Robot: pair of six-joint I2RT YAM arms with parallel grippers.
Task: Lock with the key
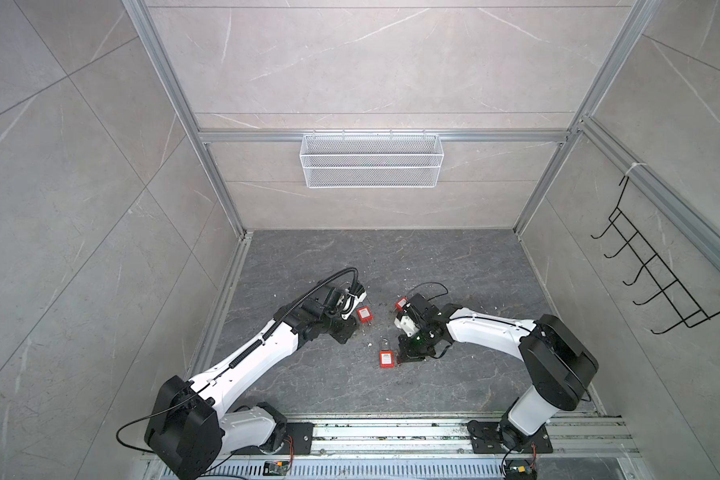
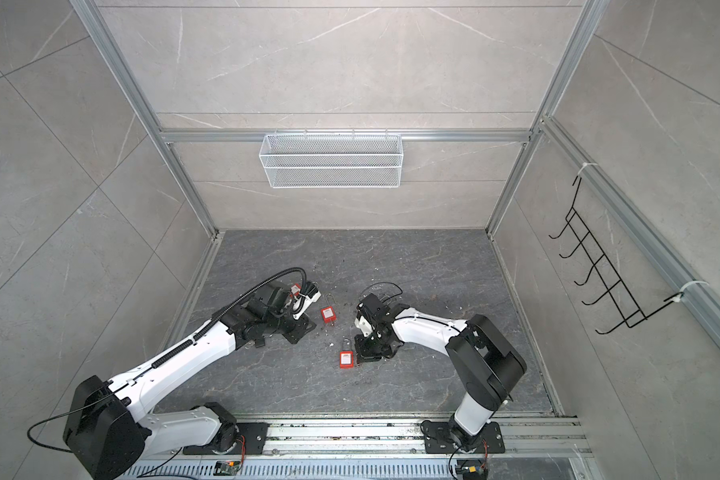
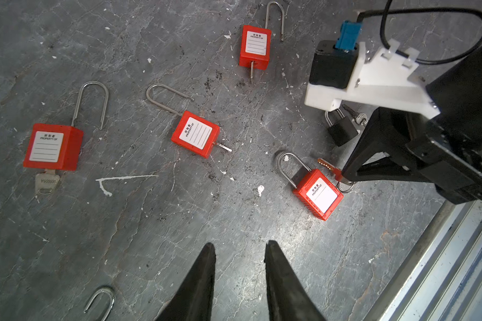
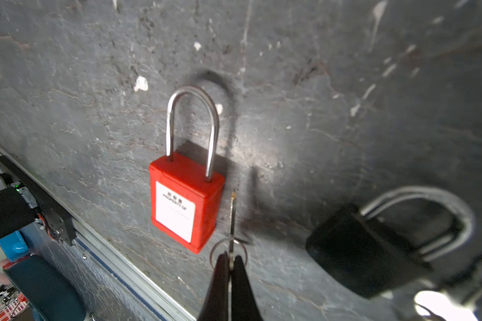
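Observation:
A red padlock (image 4: 185, 200) with a white label lies flat on the dark floor, both legs of its steel shackle seated in the body; both top views show it (image 1: 386, 358) (image 2: 346, 359). My right gripper (image 4: 230, 259) is shut on a key (image 4: 232, 216) by its head, with the key ring around the fingertips. The blade runs alongside the padlock's body, outside it. In the left wrist view the same key (image 3: 325, 163) points past the padlock (image 3: 317, 194). My left gripper (image 3: 240, 247) hangs open over bare floor, nothing between its fingers.
Other red padlocks (image 3: 53, 147) (image 3: 195, 133) (image 3: 255, 45) lie about with open shackles and keys in them. A black padlock (image 4: 368, 250) sits close to the right gripper. A wire basket (image 1: 371, 160) hangs on the back wall, a hook rack (image 1: 657, 266) on the right wall.

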